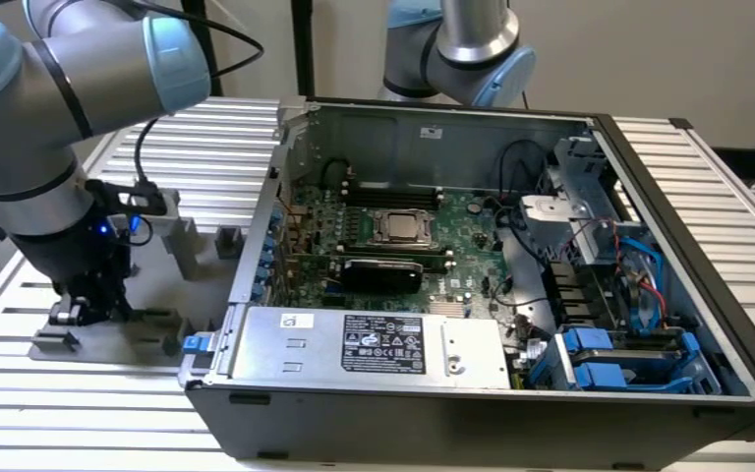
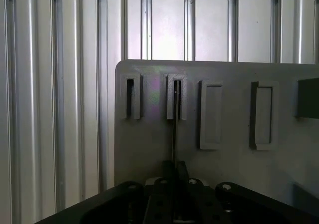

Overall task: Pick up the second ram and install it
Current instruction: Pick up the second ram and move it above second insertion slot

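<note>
Thin, dark second ram (image 2: 174, 129) stands edge-on in the grey slotted holder (image 2: 147, 152).

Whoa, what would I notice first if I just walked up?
The big open computer case, lying on the slatted table with its green motherboard showing, grabs the eye first. At the exterior view's left, the grey robot arm reaches its gripper down to a grey holder plate, where the thin dark second ram stands edge-on in a slot.

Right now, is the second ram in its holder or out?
In. Wrist view: the second ram stands on edge, one end inside a slot block of the grey holder, the other reaching the gripper.
</note>
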